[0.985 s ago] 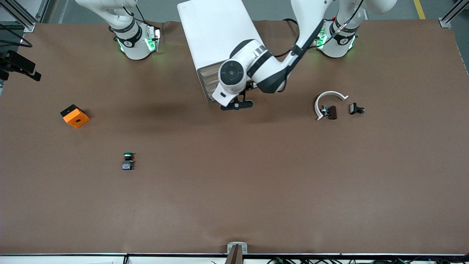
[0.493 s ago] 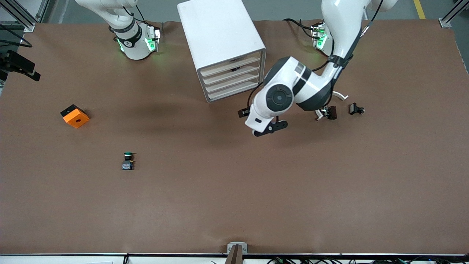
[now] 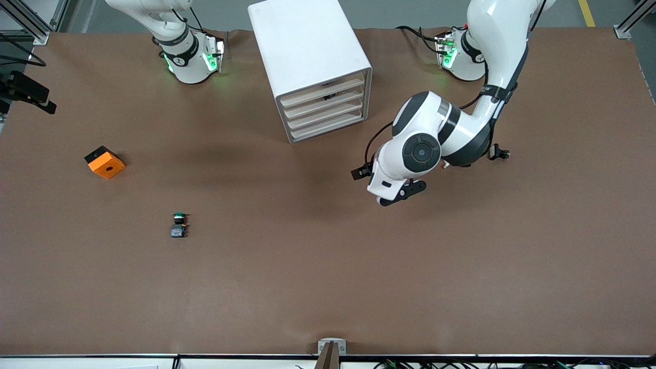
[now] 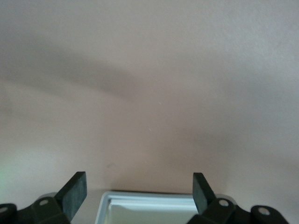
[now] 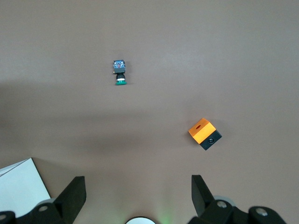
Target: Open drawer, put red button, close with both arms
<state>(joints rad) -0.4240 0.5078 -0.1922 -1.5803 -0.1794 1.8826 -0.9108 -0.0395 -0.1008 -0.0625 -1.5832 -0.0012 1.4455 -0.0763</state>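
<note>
The white cabinet point(image 3: 307, 51) stands at the table's back edge between the two bases. Its four pale beige drawers point(image 3: 325, 110) all sit pushed in. A small dark thing point(image 3: 330, 95) shows in the gap above the second one. The red button shows in no view. My left gripper point(image 3: 397, 193) hangs open and empty over bare table, clear of the cabinet's front toward the left arm's end. In the left wrist view point(image 4: 138, 179) a white-rimmed corner point(image 4: 154, 207) lies between the fingers. My right arm waits high, its gripper point(image 5: 138, 184) open and empty.
A green-capped switch point(image 3: 178, 225) and an orange cube point(image 3: 105, 162) lie toward the right arm's end; the right wrist view shows both, switch point(image 5: 120, 73) and cube point(image 5: 204, 133). A small black part point(image 3: 498, 152) lies beside the left arm's elbow.
My left arm has swung away from the cabinet's front, toward the front camera and its own end of the table. It now covers the white arc piece. The drawers show shut.
</note>
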